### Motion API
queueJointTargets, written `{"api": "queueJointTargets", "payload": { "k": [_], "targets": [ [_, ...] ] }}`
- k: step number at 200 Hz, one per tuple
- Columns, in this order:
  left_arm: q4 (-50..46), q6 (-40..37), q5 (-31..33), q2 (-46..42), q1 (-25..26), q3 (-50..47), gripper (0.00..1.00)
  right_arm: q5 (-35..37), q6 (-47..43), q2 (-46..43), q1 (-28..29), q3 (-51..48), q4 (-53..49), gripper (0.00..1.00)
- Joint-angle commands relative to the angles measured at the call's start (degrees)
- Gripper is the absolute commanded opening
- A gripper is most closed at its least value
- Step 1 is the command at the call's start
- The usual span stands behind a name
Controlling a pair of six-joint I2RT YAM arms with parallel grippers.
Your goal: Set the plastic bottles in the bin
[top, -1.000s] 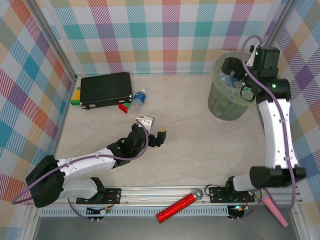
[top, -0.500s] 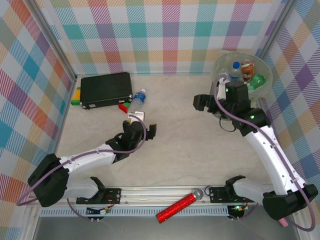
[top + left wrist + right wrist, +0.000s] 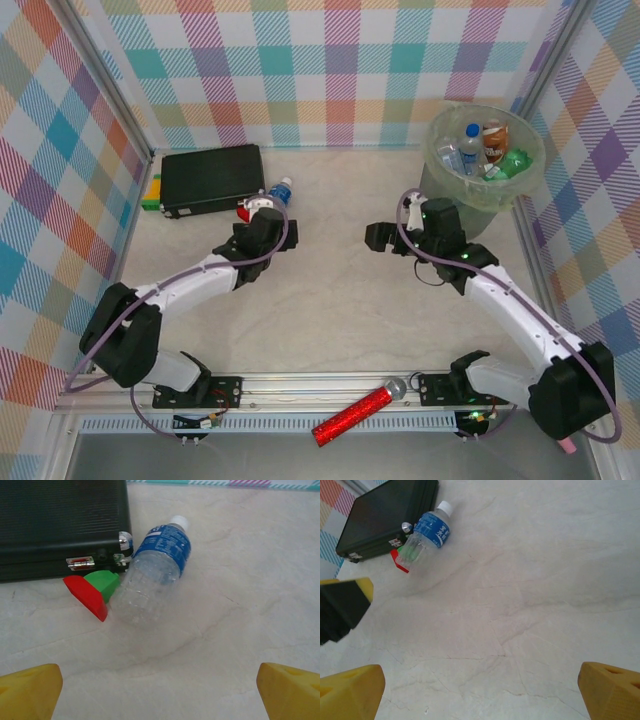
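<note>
Right arm is out of the round translucent pale-green bin (image 3: 437,172). A second ago its pincer was high above the rim; now it has swung back over the middle of the tabletop (image 3: 340,300). Right pincer (image 3: 480,692) is wide and holds nothing: yellow fingertips (image 3: 612,692) at the frame corners, bare tabletop between. Reads as a finished drop.

Bin contents from the top camera: a blue-capped clear bottle (image 3: 468,140), a brown-labelled bottle (image 3: 493,140), green bottles (image 3: 513,162). Can't count what's underneath.

Left arm has moved too, from mid-tabletop toward the far left. Left pincer (image 3: 160,692) is wide, empty, and lined up on the one bottle I see outside the bin: a clear plastic bottle with blue label and white cap (image 3: 157,565). It lies on its side, cap pointing away, and hasn't shifted in the last second. Pincer is near, not touching.

Clutter: the neck end points away from the latches of the black rectangular case (image 3: 55,525). The body is against or nearly against a green block (image 3: 103,582) paired with a red wedge (image 3: 85,596); can't tell if there's contact.

Judgement: task nearly done, this looks like the last pick. The next move needs the pincer straddling the body across its width. One side has open tabletop, the other has little room by the wedge. Risks: the round thin-walled bottle rolls or squirts out, or a finger snags the wedge. The red glittery tube (image 3: 352,415) on the near rail isn't a bottle, so leave it.
</note>
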State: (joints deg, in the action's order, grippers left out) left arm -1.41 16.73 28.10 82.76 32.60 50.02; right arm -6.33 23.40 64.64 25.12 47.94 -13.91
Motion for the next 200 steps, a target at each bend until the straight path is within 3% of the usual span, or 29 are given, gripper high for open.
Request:
{"api": "queueJointTargets", "payload": {
  "k": [1, 42, 84, 137, 200],
  "targets": [
    [-3.47, 0.55, -3.29, 3.06, -4.42, 3.39, 1.0, -1.45, 0.99, 2.2, 0.89, -3.0, 10.49, 0.99],
    [-5.15, -0.23, -9.97, 9.23, -11.1, 8.96, 1.0, -2.94, 3.21, 5.66, 1.37, -5.83, 15.53, 0.99],
    [-9.46, -6.56, -12.66, 15.52, -14.25, 17.63, 1.0, -2.9, 4.38, 4.53, 1.34, -8.62, 17.52, 0.99],
    [-16.64, -12.95, -20.09, 25.16, -14.67, 27.55, 0.99, -2.77, 5.06, 5.06, 1.34, -8.67, 16.58, 0.99],
    [-19.88, -13.57, -24.44, 30.91, -14.5, 30.67, 0.85, -1.79, 4.96, 3.37, 1.33, -8.93, 15.8, 0.99]
  ]
}}
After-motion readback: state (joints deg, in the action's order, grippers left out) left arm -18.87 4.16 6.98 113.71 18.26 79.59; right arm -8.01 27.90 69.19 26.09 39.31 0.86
